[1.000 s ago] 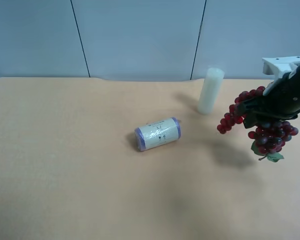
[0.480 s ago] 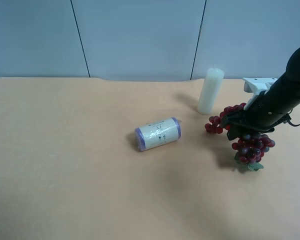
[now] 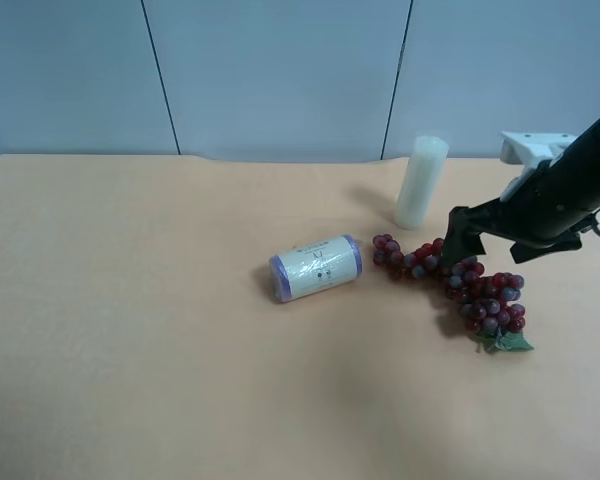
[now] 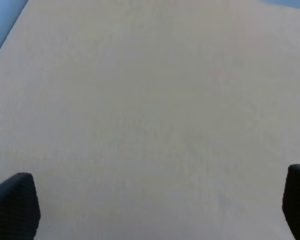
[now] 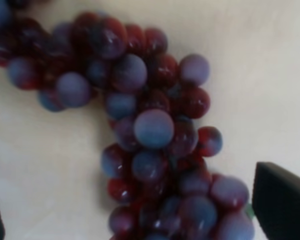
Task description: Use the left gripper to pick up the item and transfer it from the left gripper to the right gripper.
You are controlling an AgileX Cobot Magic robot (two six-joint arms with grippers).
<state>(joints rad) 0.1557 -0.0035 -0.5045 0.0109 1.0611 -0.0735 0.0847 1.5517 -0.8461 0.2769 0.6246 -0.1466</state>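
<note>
The bunch of dark red and purple grapes lies on the tan table, its green leaf at the near end. The right gripper, on the arm with the white bracket, hovers just over the bunch's middle. In the right wrist view the grapes fill the frame, and the right gripper is open with its fingers wide apart on either side, not pressing them. The left gripper is open and empty over bare table. It is out of the exterior high view.
A wrapped roll with purple ends lies on its side just to the view's left of the grapes. A pale upright candle stands just behind the bunch, close to the right arm. A blue-grey wall runs behind the table.
The right arm came down and toward the view's left with the grapes. They hung from its shut gripper before. Now they lie spread on the table and the fingers stand open.
</note>
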